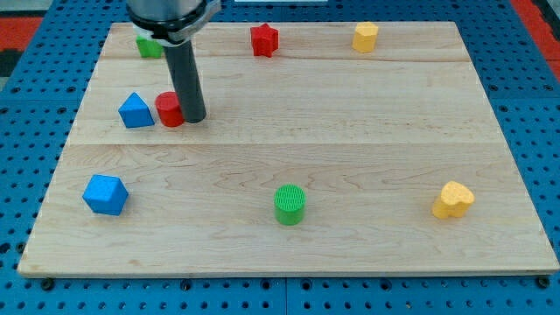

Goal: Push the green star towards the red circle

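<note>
In the camera view no brand, label or writing can be read. My tip rests on the wooden board near its left edge, touching the right side of the red circle; it has hold of nothing. The green star sits in the top left corner, partly hidden behind the arm. Just left of the red circle is a blue triangle. A blue cube lies near the bottom left corner, a green cylinder near the bottom edge, a yellow heart toward the bottom right, and a red star and a yellow block along the top edge.
</note>
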Tool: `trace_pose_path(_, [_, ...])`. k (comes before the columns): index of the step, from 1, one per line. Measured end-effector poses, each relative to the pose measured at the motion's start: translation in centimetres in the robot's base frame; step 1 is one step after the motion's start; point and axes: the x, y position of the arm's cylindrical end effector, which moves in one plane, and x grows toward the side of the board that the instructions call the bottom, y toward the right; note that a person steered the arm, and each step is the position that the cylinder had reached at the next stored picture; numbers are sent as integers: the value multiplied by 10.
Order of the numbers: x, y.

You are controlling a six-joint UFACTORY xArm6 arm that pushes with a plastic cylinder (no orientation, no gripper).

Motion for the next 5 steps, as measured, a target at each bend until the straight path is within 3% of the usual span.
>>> trace_pose_path(2, [-12,-27])
trace_pose_path(4, [-150,-7])
trace_pose_path(5, [-189,-25])
